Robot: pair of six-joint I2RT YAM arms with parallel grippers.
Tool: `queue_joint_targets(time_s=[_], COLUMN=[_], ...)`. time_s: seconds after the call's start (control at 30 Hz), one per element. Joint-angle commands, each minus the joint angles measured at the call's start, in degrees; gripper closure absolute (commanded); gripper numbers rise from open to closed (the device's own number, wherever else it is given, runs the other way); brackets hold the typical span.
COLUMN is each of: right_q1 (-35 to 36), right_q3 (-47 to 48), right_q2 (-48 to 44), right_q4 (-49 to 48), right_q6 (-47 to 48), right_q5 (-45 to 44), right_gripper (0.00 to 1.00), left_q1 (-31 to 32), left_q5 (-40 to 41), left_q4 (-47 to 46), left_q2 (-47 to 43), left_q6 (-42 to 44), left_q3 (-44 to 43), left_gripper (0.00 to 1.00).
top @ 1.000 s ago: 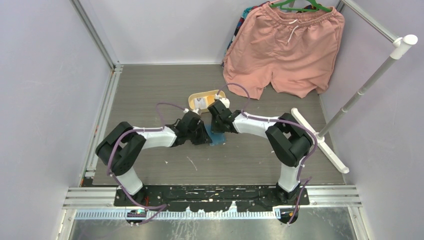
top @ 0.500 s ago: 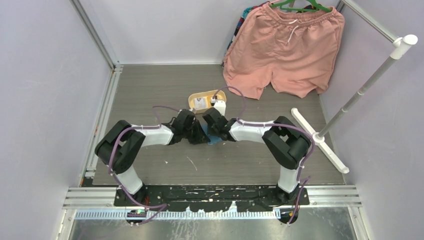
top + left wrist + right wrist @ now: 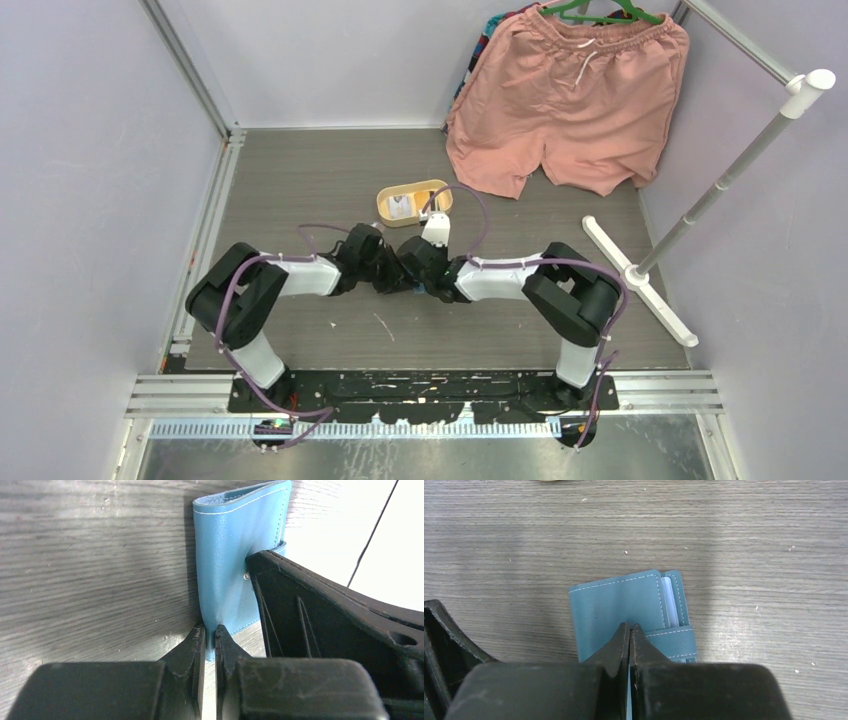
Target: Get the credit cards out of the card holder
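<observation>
The teal-blue card holder lies folded on the grey table with its strap across the open side. White edges of the credit cards show inside its pocket. My left gripper is shut on the card holder at its near edge. My right gripper is shut with nothing between its fingers, and its tips rest on the cover beside the strap. From above, the left gripper and the right gripper meet and hide the holder. A whitish card lies in the yellow tray.
The yellow oval tray sits just beyond the grippers. Pink shorts hang at the back right. A white rack with its pole and foot stands at the right. Metal frame rails border the table's left side.
Both grippers have moved only slightly and are still just in front of the yellow tray. The blue card holder, visible from above a second ago, is now covered by them.
</observation>
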State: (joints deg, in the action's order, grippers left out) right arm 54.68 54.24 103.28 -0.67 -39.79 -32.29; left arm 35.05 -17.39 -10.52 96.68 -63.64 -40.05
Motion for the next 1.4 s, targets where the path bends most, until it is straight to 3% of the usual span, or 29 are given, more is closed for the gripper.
queue_joint_targets(time_s=[0.0, 0.33, 0.83, 1.23, 1.37], right_q1=[5.2, 9.7, 10.3, 3.6, 3.2], right_q3=[-3.7, -2.7, -0.3, -2.9, -3.2], right_q2=[2.1, 1.7, 7.8, 11.1, 7.6], right_q4=[13.8, 16.5, 16.5, 11.8, 12.2], right_q6=[-3.9, -5.7, -7.1, -8.4, -7.2], right_q5=[5.3, 0.2, 4.1, 13.5, 13.1], right_gripper=[0.99, 0.99, 0.99, 0.99, 0.98], left_q1=[-1.6, -1.6, -1.5, 1.7, 2.0], left_q5=[7.7, 10.1, 14.4, 16.4, 16.9], left_q4=[-10.6, -17.9, -20.8, -20.6, -20.0], left_q2=[-1.9, 1.9, 1.9, 0.9, 0.2], left_q6=[-4.6, -8.8, -9.9, -9.9, -9.7], left_q3=[1.3, -0.8, -1.2, -0.6, -0.2], left_gripper=[1.0, 1.0, 1.0, 1.0, 1.0])
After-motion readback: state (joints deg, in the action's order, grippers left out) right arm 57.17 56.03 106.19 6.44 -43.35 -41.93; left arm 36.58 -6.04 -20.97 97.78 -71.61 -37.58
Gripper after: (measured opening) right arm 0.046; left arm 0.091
